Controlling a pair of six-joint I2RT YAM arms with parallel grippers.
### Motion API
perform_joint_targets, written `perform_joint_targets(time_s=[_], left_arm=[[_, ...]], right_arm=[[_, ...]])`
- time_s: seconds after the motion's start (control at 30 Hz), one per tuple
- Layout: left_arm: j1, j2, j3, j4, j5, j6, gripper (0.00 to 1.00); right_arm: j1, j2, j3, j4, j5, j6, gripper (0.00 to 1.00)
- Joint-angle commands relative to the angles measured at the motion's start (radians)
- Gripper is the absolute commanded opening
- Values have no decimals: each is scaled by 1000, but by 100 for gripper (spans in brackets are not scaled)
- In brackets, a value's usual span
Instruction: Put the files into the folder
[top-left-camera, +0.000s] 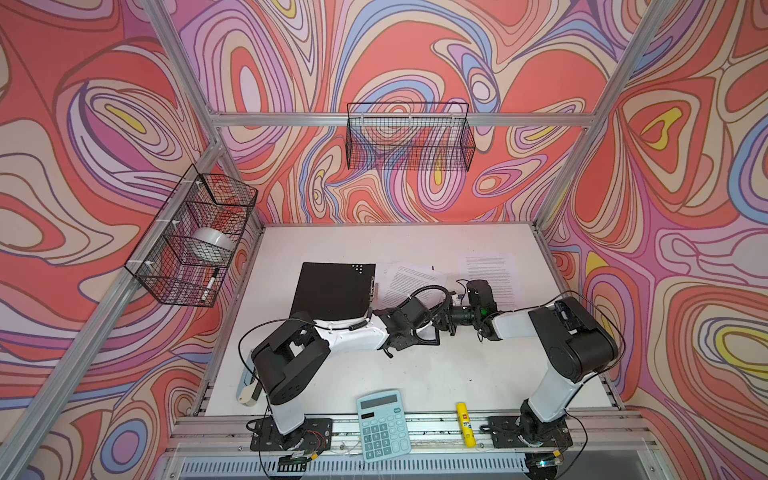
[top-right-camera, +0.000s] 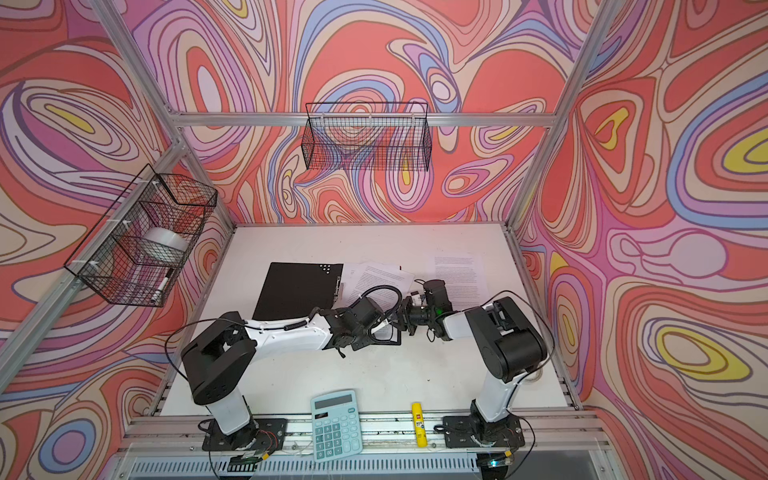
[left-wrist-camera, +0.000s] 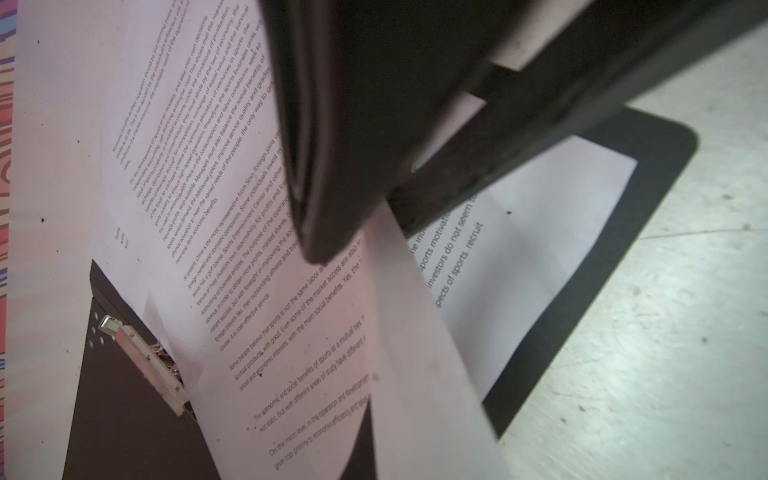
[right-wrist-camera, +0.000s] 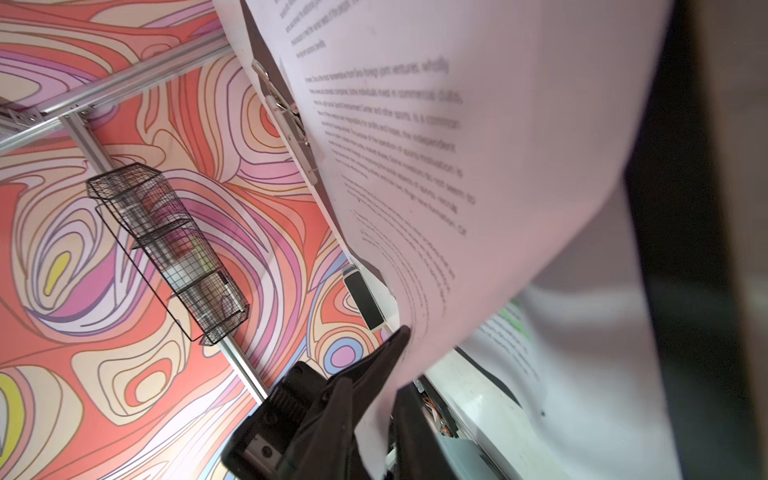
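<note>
My left hand (left-wrist-camera: 361, 228): clamped on a white printed paper sheet (left-wrist-camera: 415, 332).
My right hand (top-right-camera: 408, 318): close beside it; grip unclear.
Sheet: draped over the open flat black folder (top-left-camera: 332, 291) on the white counter (top-left-camera: 415, 374).

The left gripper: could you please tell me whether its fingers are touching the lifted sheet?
Touching. The right wrist view shows the left gripper with its fingers closed on the edge of the sheet, no gap.
</note>
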Motion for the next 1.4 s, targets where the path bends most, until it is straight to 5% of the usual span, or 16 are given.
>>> perform_joint_targets(time_s=[0.0,0.13,0.27,0.4,0.53,0.73,1.13,1.37], left_arm=[[1,14,28,9,18,-8,5],[0,5,32,-1,23,0,6],[8,-19,39,-57,45,17,15],[42,-66,54,-147,112,20,43],[106,-141,91,-266,221,38,59],[252,-210,194,-470,395,36,63],[598,-250,317,-528,613,-206,65],[636,-267,317,-521,602,-212,65]], right_arm=[[39,7,41,-155,-47,-129,14],[40,8,74,-267,-36,-201,0],[39,-5,111,-377,-16,-262,0],[39,-22,165,-515,6,-346,0],[39,-36,240,-688,36,-459,0],[38,-1,339,-861,58,-605,0],[37,173,649,-1356,177,-1022,0],[31,222,757,-1461,221,-1112,0]])
